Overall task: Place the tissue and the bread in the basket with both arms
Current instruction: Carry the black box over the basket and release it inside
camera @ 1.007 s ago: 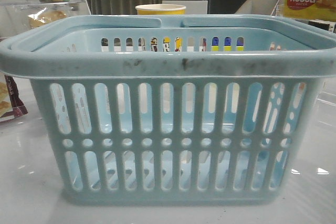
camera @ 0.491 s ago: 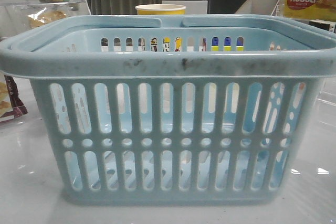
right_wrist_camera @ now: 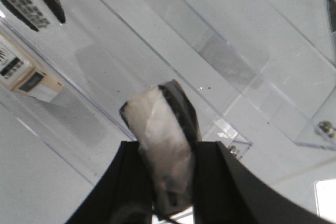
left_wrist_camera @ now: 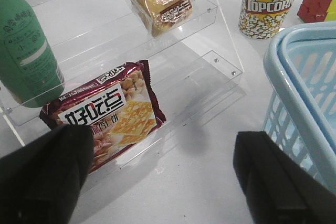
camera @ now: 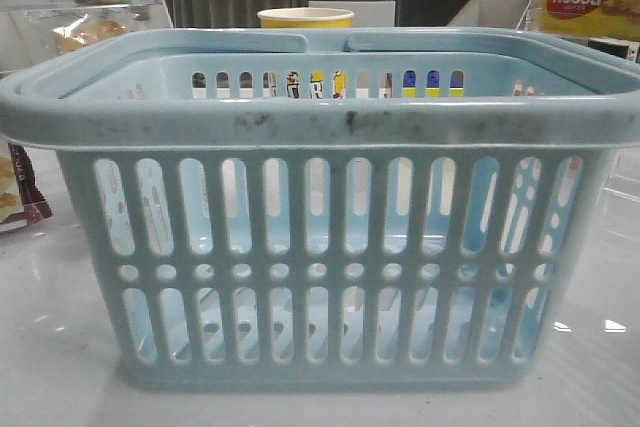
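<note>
Bread [left_wrist_camera: 160,3] in clear wrapper sits on upper step of a clear acrylic shelf [left_wrist_camera: 212,11], untouched; maroon snack packet [left_wrist_camera: 107,116] on the lower step, green bottle [left_wrist_camera: 23,45] beside it; left gripper [left_wrist_camera: 163,179] hangs over the white surface [left_wrist_camera: 199,182], jaws spread wide and released, nothing between them; popcorn cup [left_wrist_camera: 268,3] and basket [camera: 320,122] further right, basket rim scuffed, contents not visible; right gripper [right_wrist_camera: 168,177] has jaws clenched on the tissue [right_wrist_camera: 165,140], dark packet with pale face held up off a clear stand [right_wrist_camera: 247,77].
</note>
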Available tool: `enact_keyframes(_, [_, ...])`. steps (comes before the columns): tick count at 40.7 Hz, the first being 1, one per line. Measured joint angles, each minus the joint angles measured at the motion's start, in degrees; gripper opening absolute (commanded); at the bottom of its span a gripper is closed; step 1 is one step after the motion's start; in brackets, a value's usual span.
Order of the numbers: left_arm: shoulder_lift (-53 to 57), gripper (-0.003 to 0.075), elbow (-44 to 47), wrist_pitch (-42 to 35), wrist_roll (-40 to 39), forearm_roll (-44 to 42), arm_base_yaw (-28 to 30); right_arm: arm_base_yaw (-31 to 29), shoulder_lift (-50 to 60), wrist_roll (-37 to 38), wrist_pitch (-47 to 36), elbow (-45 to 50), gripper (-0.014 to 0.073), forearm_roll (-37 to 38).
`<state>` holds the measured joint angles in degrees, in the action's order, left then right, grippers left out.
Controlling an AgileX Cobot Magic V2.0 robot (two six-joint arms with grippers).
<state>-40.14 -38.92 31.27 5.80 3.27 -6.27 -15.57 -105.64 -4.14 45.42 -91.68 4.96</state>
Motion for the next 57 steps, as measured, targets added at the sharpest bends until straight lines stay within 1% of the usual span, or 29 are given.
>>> enact_keyframes(9, [0.00,0.0601,0.00,0.00,0.00,0.00,0.00,1.00,9.93,0.00,1.17,0.00,0.0161,-4.96])
enact_keyframes(14, [0.00,0.0601,0.00,0.00,0.00,0.00,0.00,4.46,16.35,0.00,2.31,0.00,0.0161,-7.52])
enact_keyframes(20, [0.00,0.0601,0.00,0.00,0.00,0.00,0.00,12.12,23.10,-2.24,3.57,0.88,0.0162,-11.25])
enact_keyframes(23, [0.00,0.0601,0.00,0.00,0.00,0.00,0.00,16.90,26.36,-3.61,3.96,2.48,0.0162,-13.68])
enact_keyframes(26, [0.00,0.0601,0.00,0.00,0.00,0.00,0.00,21.70,29.09,-4.16,4.24,4.71,0.0162,-15.98])
enact_keyframes(34, [0.00,0.0601,0.00,0.00,0.00,0.00,0.00,32.81,32.53,-4.78,4.28,12.06,0.0162,-18.54])
enact_keyframes(41, [0.00,0.0601,0.00,-0.11,0.00,0.00,0.00,42.40,31.83,-4.90,-0.47,20.71,0.0162,-18.96])
enact_keyframes(45, [0.00,0.0601,0.00,-0.11,0.00,0.00,0.00,45.88,29.96,-4.98,-4.83,24.79,0.0176,-19.16])
enact_keyframes(47, [0.00,0.0601,0.00,-0.11,0.00,0.00,0.00,46.73,28.56,-4.98,-6.25,26.18,0.0215,-19.31])
enact_keyframes(49, [0.00,0.0601,0.00,-0.11,0.00,0.00,0.00,46.92,27.00,-4.98,-7.61,26.97,0.0289,-19.30])
enact_keyframes(50, [0.00,0.0601,0.00,-0.11,0.00,0.00,0.00,46.96,26.33,-4.98,-8.14,27.10,0.0328,-19.30])
enact_keyframes(52, [0.00,0.0601,0.00,-0.11,0.00,0.00,0.00,47.05,24.87,-4.98,-8.96,27.39,0.0439,-19.30])
enact_keyframes(53, [0.00,0.0601,0.00,-0.11,0.00,0.00,0.00,47.05,24.14,-4.98,-9.32,27.39,0.0475,-19.30])
enact_keyframes(55, [0.00,0.0601,0.00,-0.11,0.00,0.00,0.00,47.05,23.28,-4.98,-9.95,27.50,0.0541,-19.30])
enact_keyframes(57, [0.00,0.0601,0.00,-0.11,0.00,0.00,0.00,47.05,22.75,-4.98,-10.20,27.44,0.0573,-19.30])
